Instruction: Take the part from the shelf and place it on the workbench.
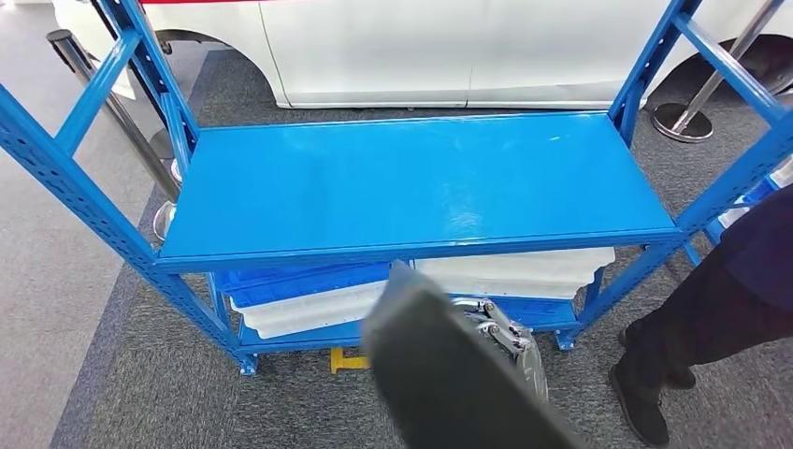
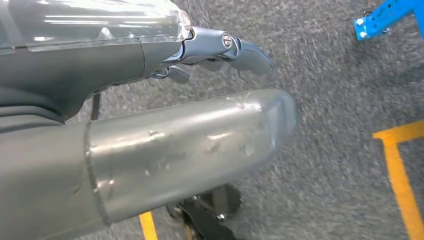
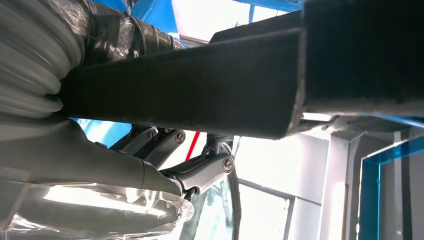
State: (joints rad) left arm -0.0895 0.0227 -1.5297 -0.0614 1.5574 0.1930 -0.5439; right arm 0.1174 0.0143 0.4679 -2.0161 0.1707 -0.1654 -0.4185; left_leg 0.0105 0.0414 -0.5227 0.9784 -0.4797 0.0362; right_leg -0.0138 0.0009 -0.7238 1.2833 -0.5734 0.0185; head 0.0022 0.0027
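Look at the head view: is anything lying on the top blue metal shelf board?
No: the top blue metal shelf board is bare, while white plastic trays sit on the level beneath.

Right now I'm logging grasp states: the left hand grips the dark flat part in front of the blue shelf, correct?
Not quite: the right hand grips the dark flat part, as the right wrist view shows. The left hand hangs over the grey carpet, holding nothing. The part is indeed in front of the blue shelf in the head view.

High head view over shelf (image 1: 421,187)
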